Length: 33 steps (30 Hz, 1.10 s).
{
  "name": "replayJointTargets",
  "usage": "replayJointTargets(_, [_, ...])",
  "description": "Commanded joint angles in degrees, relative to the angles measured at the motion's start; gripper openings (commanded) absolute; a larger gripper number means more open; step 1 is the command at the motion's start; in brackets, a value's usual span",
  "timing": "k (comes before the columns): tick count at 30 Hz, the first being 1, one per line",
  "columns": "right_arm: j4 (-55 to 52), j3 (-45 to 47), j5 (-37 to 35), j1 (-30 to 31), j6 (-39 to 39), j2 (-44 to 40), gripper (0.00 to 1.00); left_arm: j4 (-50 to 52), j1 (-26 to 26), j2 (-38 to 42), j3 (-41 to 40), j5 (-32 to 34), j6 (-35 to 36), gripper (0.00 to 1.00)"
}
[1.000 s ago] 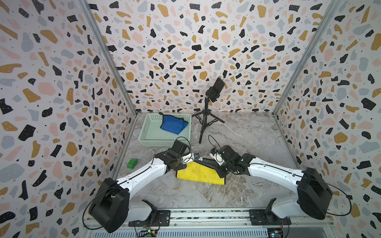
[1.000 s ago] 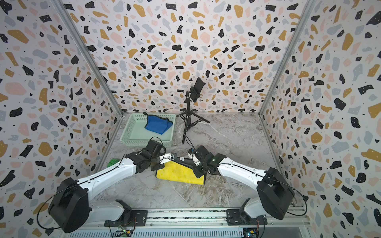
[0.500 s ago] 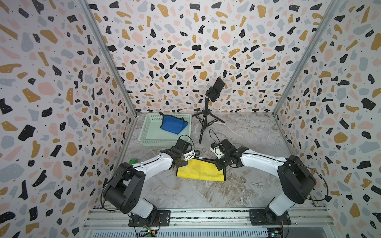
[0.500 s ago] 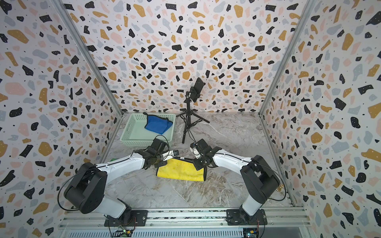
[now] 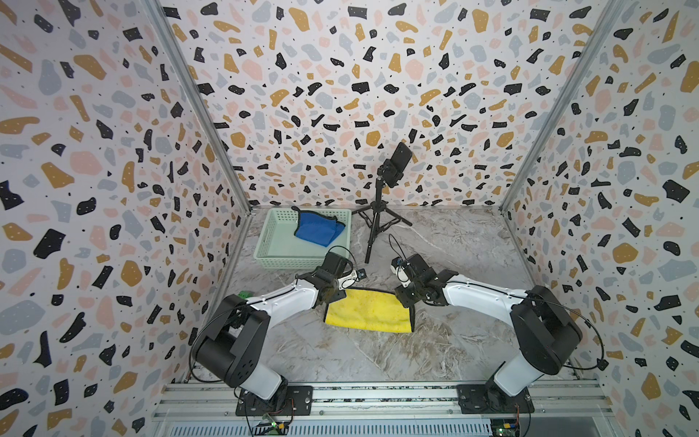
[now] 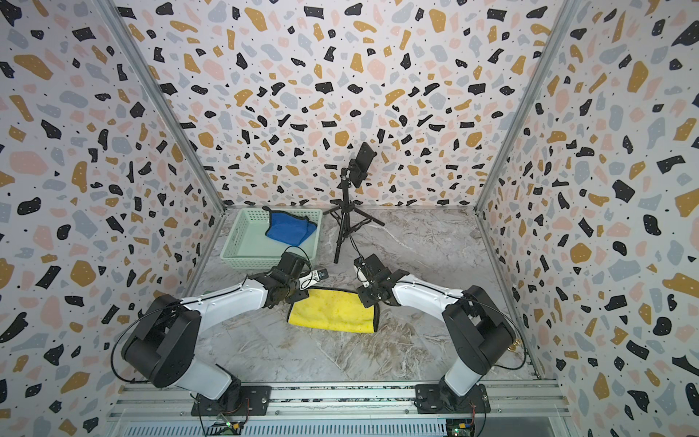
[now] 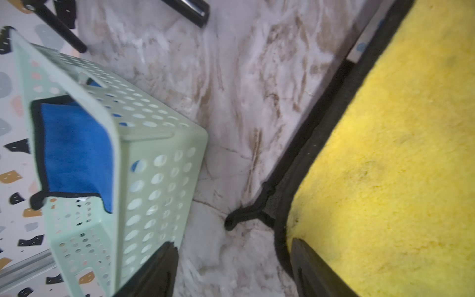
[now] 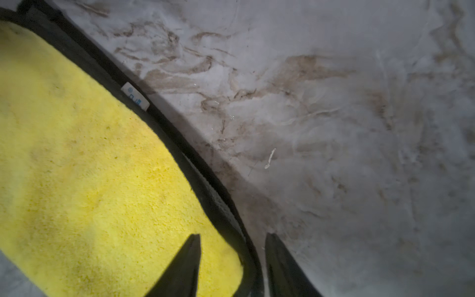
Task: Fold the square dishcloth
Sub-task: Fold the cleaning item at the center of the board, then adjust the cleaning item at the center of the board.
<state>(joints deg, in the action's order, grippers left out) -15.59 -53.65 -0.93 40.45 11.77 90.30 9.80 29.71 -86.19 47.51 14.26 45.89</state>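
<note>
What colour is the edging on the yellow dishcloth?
Black. The edging around the dishcloth shows best in the right wrist view.

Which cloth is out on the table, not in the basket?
The yellow black-edged microfibre cloth, lying folded on the marble-patterned table. The blue black-edged cloth sits inside the pale green perforated plastic basket.

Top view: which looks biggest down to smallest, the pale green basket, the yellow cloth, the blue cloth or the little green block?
Largest to smallest, as they look in a top view:
1. pale green basket
2. yellow cloth
3. blue cloth
4. green block, partly hidden
</note>
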Motion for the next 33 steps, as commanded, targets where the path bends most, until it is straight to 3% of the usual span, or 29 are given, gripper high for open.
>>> replayJointTargets(1, [3.14,3.10,0.04,-0.02,2.25,-8.16,0.22,3.29,-0.27,4.88,0.06,0.46,-0.13,0.77])
replayJointTargets(2, [5.20,4.69,3.66,-0.02,2.84,-9.32,0.12,5.22,-0.19,5.94,-0.14,-0.56,-0.29,0.77])
replayJointTargets(4, [8.34,6.46,10.12,-0.02,4.53,-9.54,0.02,9.23,0.12,7.64,-0.69,-3.90,-0.55,0.77])
replayJointTargets(7, [8.28,5.18,14.02,-0.16,6.30,-5.25,0.00,10.66,1.36,8.37,-2.66,-6.31,-0.76,0.76])
replayJointTargets(12, [6.55,1.77,9.64,-2.58,9.61,4.57,0.00,9.73,2.80,3.94,-3.85,-2.26,-1.32,0.70])
replayJointTargets(18, [1.70,1.49,3.56,-3.53,10.26,9.15,0.00,6.66,2.81,2.66,-6.87,0.30,0.58,0.69])
replayJointTargets(25, [0.82,10.60,7.58,-1.91,12.78,1.03,0.00,2.24,4.50,-2.84,-6.57,1.86,0.76,0.69])
replayJointTargets(33, [0.99,24.89,10.73,4.70,19.73,-12.39,0.00,-3.75,9.54,-11.08,0.42,5.69,2.11,0.70])
